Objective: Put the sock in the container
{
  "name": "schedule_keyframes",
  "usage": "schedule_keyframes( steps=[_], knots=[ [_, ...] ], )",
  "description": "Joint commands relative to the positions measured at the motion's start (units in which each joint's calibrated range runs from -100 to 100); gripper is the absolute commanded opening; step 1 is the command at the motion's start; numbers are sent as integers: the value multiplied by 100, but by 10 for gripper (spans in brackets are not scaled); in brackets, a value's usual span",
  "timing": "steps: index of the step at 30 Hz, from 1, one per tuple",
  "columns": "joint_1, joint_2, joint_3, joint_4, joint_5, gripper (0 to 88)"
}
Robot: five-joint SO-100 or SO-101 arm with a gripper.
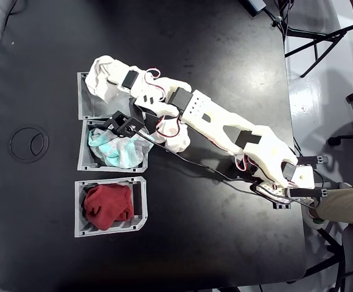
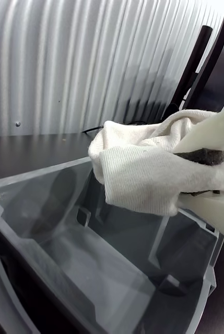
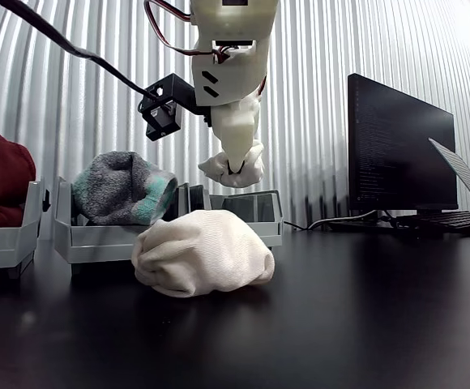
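Wrist view: end effector [image 2: 208,175] pinching the sock [image 2: 143,167], hanging right over the empty gray container [image 2: 65,229], so it prob just needs a straight drop.

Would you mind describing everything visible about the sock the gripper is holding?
The sock is white, ribbed knit fabric, bunched into a soft lump with folds hanging down. The gripper is shut on it, pinching it between white fingers with a dark pad. It hangs in the air above the gray container, whose inside looks bare, and touches nothing else.
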Motion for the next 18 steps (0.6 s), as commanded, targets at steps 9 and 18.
schedule_keyframes(
  steps=[9,18],
  knots=[
    [-159,-71,-384,398,-9,166],
    [-120,-138,-384,1004,-38,364]
  ],
)
